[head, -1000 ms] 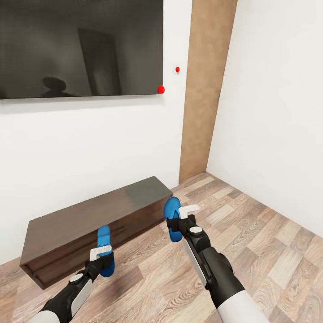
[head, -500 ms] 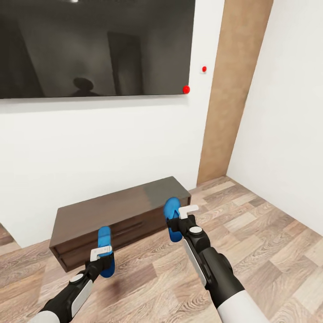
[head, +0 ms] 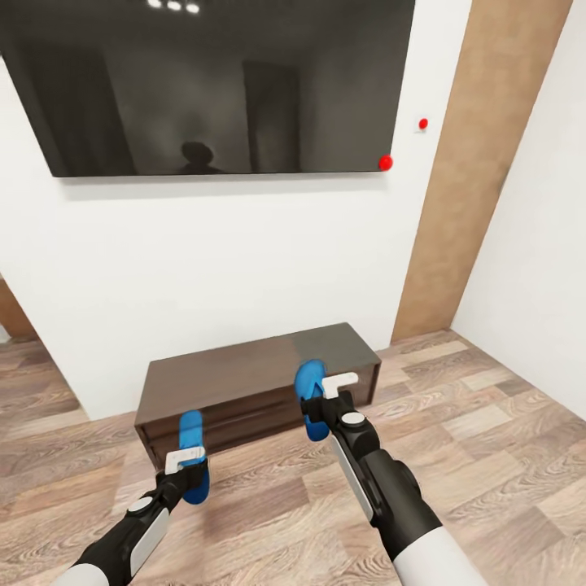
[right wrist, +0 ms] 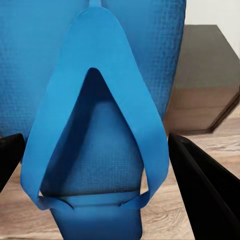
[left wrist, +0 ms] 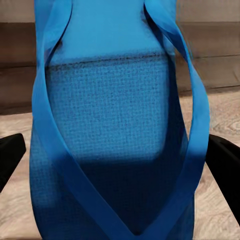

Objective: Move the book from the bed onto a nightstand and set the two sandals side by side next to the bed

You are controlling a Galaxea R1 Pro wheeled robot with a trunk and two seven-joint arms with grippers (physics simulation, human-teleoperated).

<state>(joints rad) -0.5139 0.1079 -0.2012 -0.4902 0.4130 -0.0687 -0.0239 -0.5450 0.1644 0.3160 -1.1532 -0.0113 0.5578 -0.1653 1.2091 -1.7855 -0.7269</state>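
The robot is carrying both sandals through the room: the left gripper (head: 185,474) has its jaws clenched on one blue sandal (head: 192,456), and the right gripper (head: 327,403) grips the other sandal (head: 308,399), both held upright above the wood floor (head: 488,423). It faces a wall with a dark screen (head: 220,89) and a long low cabinet (head: 244,378). This looks like the transport step; next it needs to find the bed and lay the pair side by side beside it.
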